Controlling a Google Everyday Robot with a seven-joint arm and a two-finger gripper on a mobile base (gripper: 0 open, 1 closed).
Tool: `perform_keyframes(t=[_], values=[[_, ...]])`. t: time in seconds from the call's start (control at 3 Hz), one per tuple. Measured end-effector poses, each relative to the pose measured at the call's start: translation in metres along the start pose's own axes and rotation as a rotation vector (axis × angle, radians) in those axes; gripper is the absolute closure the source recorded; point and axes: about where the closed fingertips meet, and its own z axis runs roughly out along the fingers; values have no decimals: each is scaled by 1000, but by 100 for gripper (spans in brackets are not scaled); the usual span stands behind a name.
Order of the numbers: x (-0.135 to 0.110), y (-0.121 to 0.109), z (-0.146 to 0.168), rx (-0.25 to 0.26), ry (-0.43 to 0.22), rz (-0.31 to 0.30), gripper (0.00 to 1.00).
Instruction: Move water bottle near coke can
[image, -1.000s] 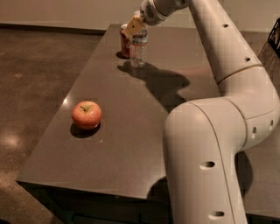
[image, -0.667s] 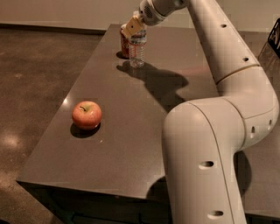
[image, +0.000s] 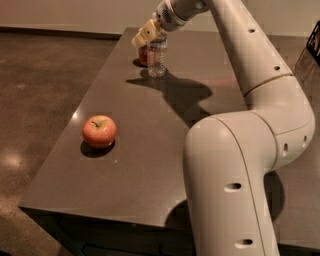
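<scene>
The water bottle (image: 156, 57), clear with a label band, stands upright at the far end of the grey table (image: 150, 150). The red coke can (image: 143, 55) stands right behind it on its left, mostly hidden, very close to or touching it. My gripper (image: 146, 35) is at the bottle's top, on its upper left side, and covers the cap. The white arm reaches in from the right foreground.
A red-yellow apple (image: 99, 131) lies on the near left part of the table. The arm's large white base segments (image: 235, 180) fill the right foreground. Dark floor (image: 45, 90) lies to the left of the table's edge.
The gripper has opened fully at the bottle's top. Bottle, can and apple have not moved.
</scene>
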Motion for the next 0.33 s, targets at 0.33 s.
perform_keyframes(t=[0.33], values=[[0,0,0,0,0,0,0]])
